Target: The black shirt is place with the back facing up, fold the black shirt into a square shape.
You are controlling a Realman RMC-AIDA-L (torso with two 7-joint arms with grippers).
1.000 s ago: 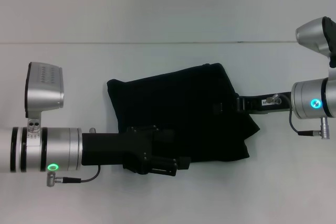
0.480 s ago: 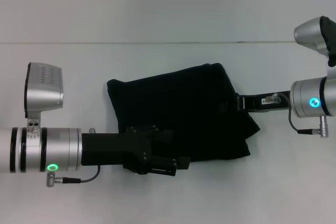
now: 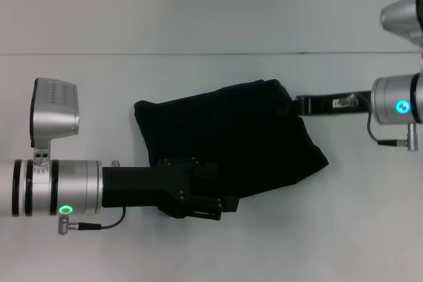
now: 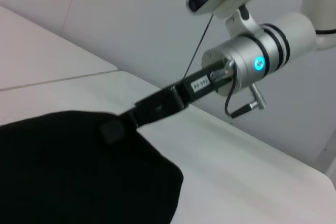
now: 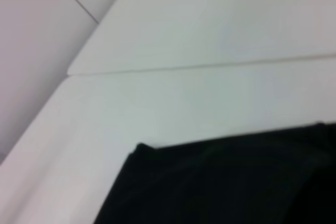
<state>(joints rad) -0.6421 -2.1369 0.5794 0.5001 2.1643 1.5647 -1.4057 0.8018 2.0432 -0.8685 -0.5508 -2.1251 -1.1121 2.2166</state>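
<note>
While black shirt (image 3: 225,140) lies folded, left gripper (image 3: 198,203) over near edge, right gripper (image 3: 297,105) at far-right corner; left fingers open, right closed on the shirt.

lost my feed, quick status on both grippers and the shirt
Left gripper over the black shirt's near edge. Right gripper at its far right corner. Shirt lies folded on the white table. Nothing in the way.

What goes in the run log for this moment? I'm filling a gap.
shirt: black shirt folded, lopsided | left gripper: at near edge | right gripper: at far right corner | table: white
</note>
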